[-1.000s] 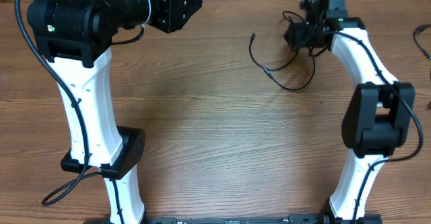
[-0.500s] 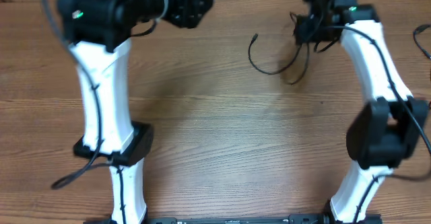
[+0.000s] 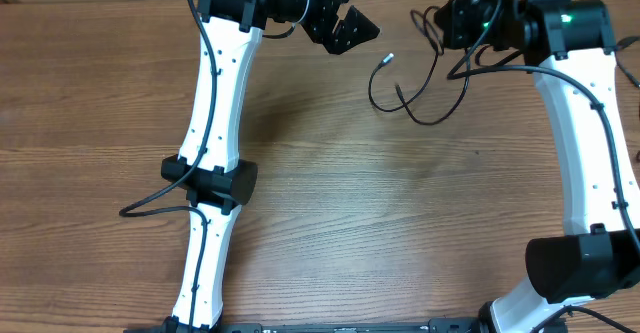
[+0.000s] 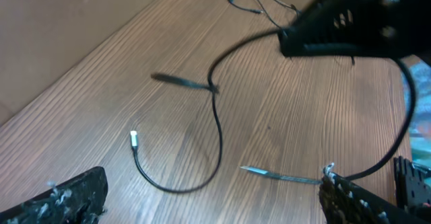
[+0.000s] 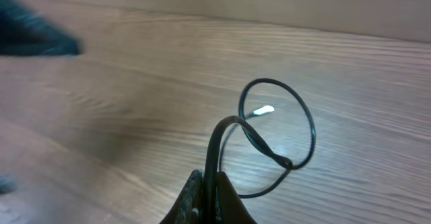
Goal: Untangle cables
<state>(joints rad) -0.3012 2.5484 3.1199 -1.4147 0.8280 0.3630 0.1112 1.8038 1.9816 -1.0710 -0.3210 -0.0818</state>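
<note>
thin blk cables (image 4: 219,133), loose loops, silver plug tip (image 4: 133,137)

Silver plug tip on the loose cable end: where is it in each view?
Overhead: silver plug tip at upper centre, between the two arms' grippers.
Left wrist: lower left, lying on the table.
Right wrist: centre, seen through the cable loop.
Shared landmark: the black cable curving away from the tip toward the right gripper.
</note>
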